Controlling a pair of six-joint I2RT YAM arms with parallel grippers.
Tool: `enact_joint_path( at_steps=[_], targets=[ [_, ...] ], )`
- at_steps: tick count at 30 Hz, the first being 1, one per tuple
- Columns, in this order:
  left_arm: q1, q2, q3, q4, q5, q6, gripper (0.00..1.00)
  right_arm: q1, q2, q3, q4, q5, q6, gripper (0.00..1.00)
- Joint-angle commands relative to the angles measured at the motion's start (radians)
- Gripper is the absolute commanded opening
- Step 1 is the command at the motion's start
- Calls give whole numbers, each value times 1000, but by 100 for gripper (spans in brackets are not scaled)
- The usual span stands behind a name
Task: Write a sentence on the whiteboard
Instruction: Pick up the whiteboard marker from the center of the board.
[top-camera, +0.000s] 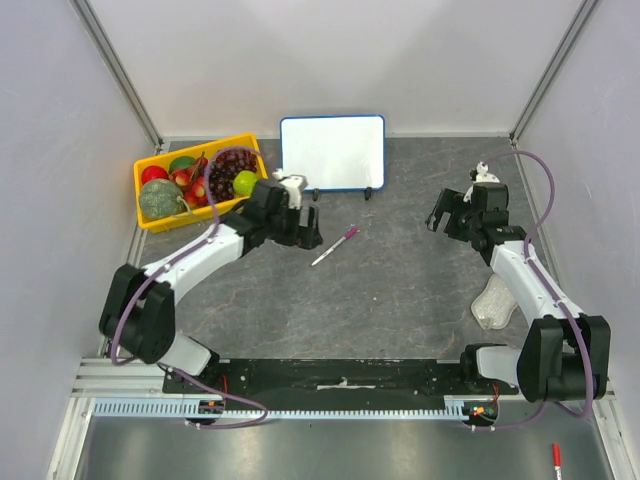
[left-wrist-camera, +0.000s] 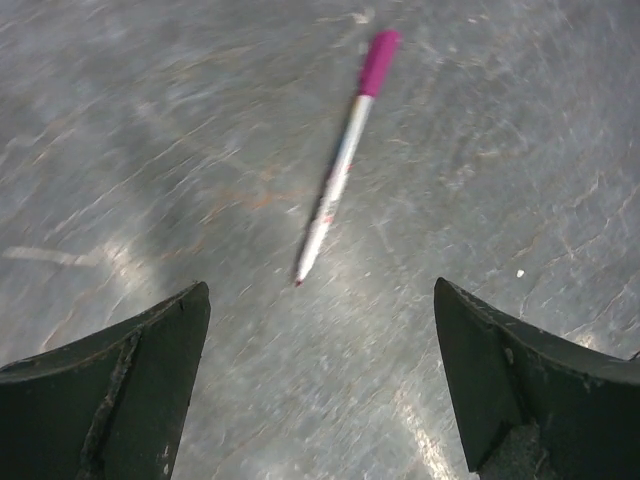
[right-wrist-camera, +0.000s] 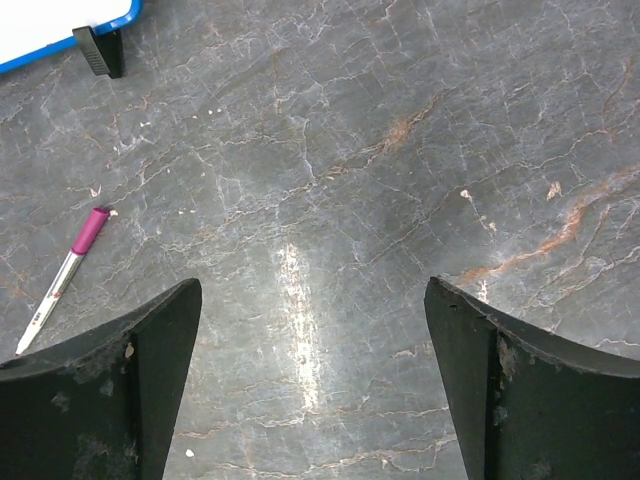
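The whiteboard (top-camera: 332, 152) stands upright at the far side of the bench (top-camera: 400, 290) — just beyond the left pincer (top-camera: 308, 226), released near the marker (top-camera: 334, 245). The right pincer (top-camera: 440, 212) — also released — hangs well apart to the board's right.

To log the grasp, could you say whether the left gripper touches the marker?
Apart: left wrist view shows bare table between the marker and the left gripper.

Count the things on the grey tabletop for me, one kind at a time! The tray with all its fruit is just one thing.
Whiteboard: 1
Pink-capped pen: 1
Yellow tray of fruit: 1
Clear plastic thing: 1
Total: 4
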Motion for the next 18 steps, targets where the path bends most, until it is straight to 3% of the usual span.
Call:
enact_joint_path(
  at_steps=[1, 13, 18],
  targets=[
    [-131, 108, 124, -5, -65, 152, 96, 1, 0, 52, 6, -17, -23, 98],
    [-238, 312, 205, 6, -200, 226, 90, 11, -28, 15, -26, -14, -40, 98],
    [-241, 381, 216, 6, -211, 270, 81, 15, -31, 3, -31, -14, -43, 98]
  ],
)
